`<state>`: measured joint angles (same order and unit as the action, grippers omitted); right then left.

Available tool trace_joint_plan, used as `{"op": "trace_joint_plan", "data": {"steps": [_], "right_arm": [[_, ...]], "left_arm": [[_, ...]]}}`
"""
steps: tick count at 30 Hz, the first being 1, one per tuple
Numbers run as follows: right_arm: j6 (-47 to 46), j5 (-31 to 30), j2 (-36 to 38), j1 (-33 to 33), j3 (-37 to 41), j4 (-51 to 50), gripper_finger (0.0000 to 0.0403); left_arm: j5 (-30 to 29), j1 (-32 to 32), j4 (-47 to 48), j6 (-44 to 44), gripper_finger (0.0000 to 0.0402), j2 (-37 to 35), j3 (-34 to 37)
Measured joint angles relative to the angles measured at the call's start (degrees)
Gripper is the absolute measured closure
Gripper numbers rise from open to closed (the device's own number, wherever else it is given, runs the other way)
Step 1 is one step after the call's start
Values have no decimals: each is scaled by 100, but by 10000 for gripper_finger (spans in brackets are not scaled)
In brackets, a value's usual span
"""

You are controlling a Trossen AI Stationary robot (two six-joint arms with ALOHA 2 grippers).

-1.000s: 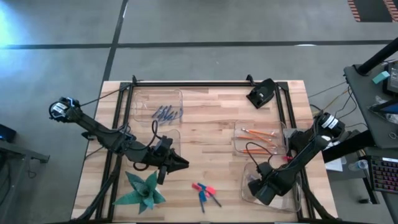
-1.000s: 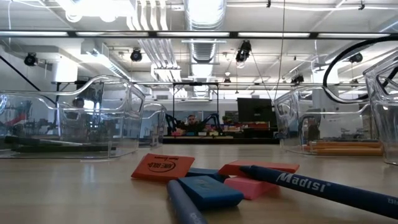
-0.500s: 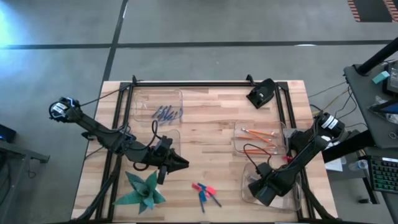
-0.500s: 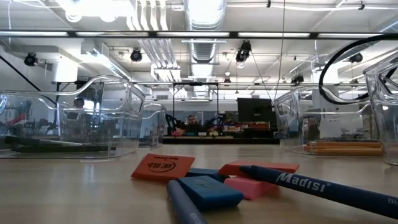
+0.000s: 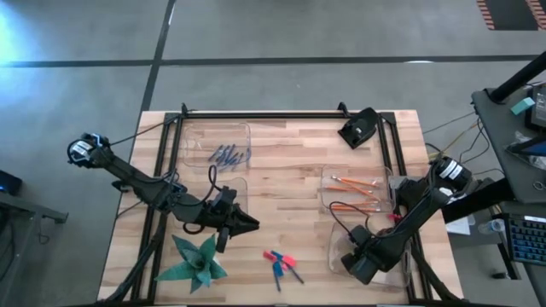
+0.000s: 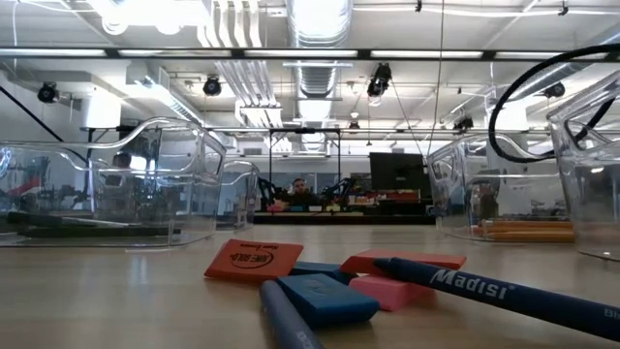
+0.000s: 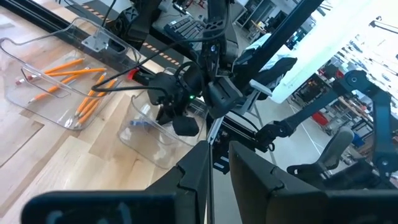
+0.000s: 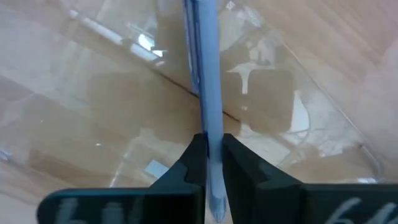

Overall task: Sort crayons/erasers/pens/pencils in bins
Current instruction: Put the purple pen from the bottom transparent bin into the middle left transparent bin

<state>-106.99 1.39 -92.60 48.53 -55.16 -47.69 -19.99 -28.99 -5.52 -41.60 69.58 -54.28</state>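
Note:
My right gripper (image 5: 363, 260) reaches down into the near right bin (image 5: 401, 256) and is shut on a thin blue stick (image 8: 208, 74). My left gripper (image 5: 253, 224) hovers shut near the table's middle, with nothing seen between its fingers. Pink-red and blue erasers (image 5: 280, 258) lie flat on the wood near the front edge with blue sticks (image 6: 504, 291) beside them. Orange pencils (image 5: 354, 183) lie in the bin (image 5: 326, 192) at the right. More blue sticks (image 5: 229, 155) lie in the far left bin (image 5: 192, 136). My right gripper pinches the blue stick's near end (image 8: 211, 140) between its two fingers. The stick runs forward from the fingertips, along the fingers, inside the clear bin. The fingers come from above, pointing almost straight down. Whether the stick is lifted off the bin's floor, I cannot tell.
A green folded-paper shape (image 5: 198, 260) lies at the near left. A black device (image 5: 358, 128) sits at the far edge. Another clear bin (image 5: 232, 189) stands by my left arm. Bare wood lies in the table's middle.
My right gripper has shut on the blue stick inside the near right bin and has edged a little toward the table's left. The bin has shifted slightly with it.

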Motion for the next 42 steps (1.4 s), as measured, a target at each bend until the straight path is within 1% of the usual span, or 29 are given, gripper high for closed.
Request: {"op": "trace_joint_plan", "data": {"steps": [5,8,13,15,18,21,24,28,31,34,36,39,42], "right_arm": [[529,-52,276,67,-429,-341,382],[919,-35,391,94,-680,-340,382],[1291,-428,600,121,-1198,-476,382],[1428,-635,621,125,-1466,-752,381],[1657,-1056,624,120,-1978,-1167,381],[1806,-1611,640,114,-2478,-1583,380],[2065,-2300,640,101,-2916,-1767,380],[2619,-3322,629,-74,-3414,-1740,380],[3271,-3987,625,-329,-3651,-1456,380],[4325,-4404,625,-673,-3830,-834,379],[5139,-4494,625,-934,-3919,-260,379],[6483,-4485,625,-1300,-3936,846,379],[7577,-4285,623,-1600,-3950,1677,379]], "left_arm": [[0,0,-2,-1,352,0,0],[0,0,-2,-3,352,0,0],[0,0,-2,-5,352,0,0],[0,0,-4,-3,352,0,0],[0,0,-2,-1,350,0,0],[0,0,-1,105,337,0,1],[2,0,-6,472,312,0,-14],[-13,13,-122,1118,268,0,-24],[-212,12,-508,1818,236,-1,-11],[-441,37,-1010,2496,215,-2,-11],[-457,78,-1408,2711,209,-2,-11],[-457,161,-1738,2712,207,-4,-20],[-466,216,-1969,2707,207,-4,-17]]}}
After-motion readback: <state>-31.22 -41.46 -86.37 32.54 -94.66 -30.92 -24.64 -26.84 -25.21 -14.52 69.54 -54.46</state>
